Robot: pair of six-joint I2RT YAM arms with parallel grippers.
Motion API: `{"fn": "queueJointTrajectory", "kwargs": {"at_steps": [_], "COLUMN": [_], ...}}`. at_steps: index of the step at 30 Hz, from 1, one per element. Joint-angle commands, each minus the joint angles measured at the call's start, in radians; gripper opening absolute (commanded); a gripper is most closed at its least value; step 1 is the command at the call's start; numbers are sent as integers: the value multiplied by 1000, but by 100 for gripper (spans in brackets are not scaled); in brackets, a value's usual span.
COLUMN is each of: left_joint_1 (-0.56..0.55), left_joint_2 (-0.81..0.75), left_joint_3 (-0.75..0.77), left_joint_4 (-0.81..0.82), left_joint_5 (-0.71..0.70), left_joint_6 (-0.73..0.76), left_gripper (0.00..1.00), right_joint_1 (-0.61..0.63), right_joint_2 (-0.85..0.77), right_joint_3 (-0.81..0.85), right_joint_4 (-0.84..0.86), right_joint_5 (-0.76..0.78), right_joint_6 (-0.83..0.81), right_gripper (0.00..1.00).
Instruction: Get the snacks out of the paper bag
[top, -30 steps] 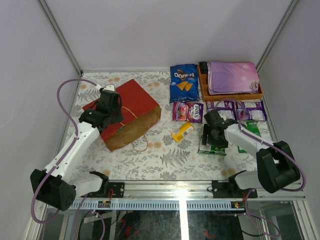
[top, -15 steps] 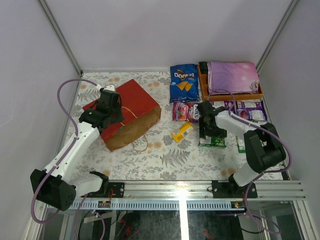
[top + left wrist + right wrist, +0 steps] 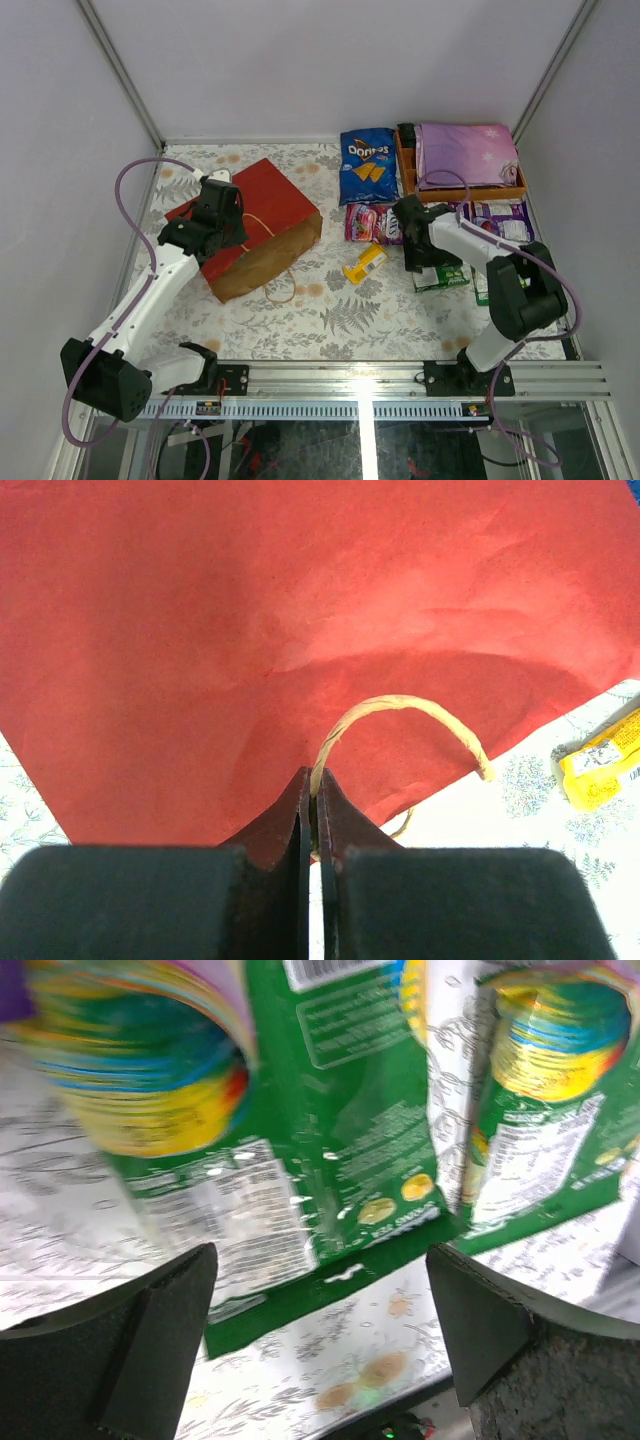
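Note:
The red paper bag (image 3: pixel 275 205) lies on its side at the left, brown mouth facing near-right. My left gripper (image 3: pixel 232 222) is shut on its tan loop handle (image 3: pixel 400 705), jaws pinched together (image 3: pixel 315 810) over the red paper (image 3: pixel 300 600). Snacks lie on the table: blue Doritos bag (image 3: pixel 368 165), pink candy pack (image 3: pixel 372 223), yellow pack (image 3: pixel 365 262), purple packs (image 3: pixel 500 215), green pack (image 3: pixel 442 277). My right gripper (image 3: pixel 420 258) hangs open and empty just above two green packs (image 3: pixel 340 1150) (image 3: pixel 545 1170), its jaws wide apart (image 3: pixel 320 1330).
An orange wooden tray (image 3: pixel 460 192) with a folded purple star-print cloth (image 3: pixel 467 152) stands at the back right. The yellow pack also shows at the right edge of the left wrist view (image 3: pixel 600 765). Metal frame posts and walls close in the table.
My right arm has swung left and away from the near edge, its wrist turned; the green pack lies on the table, shifted slightly. The left arm and bag have not moved.

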Motion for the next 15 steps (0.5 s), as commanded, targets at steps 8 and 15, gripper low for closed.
{"fn": "queueJointTrajectory", "kwargs": {"at_steps": [8,15], "left_joint_1": [5,5], "left_joint_2": [-5,-8], "left_joint_3": [-5,-6], "left_joint_4": [51,54], "left_joint_5": [15,20], "left_joint_6": [26,29], "left_gripper": [0,0], "right_joint_1": [-73,-102], "right_joint_2": [-163,-129], "right_joint_3": [-71,-152], "right_joint_4": [406,461], "right_joint_5": [-408,-372], "right_joint_6": [24,25], "right_gripper": [89,83]}}
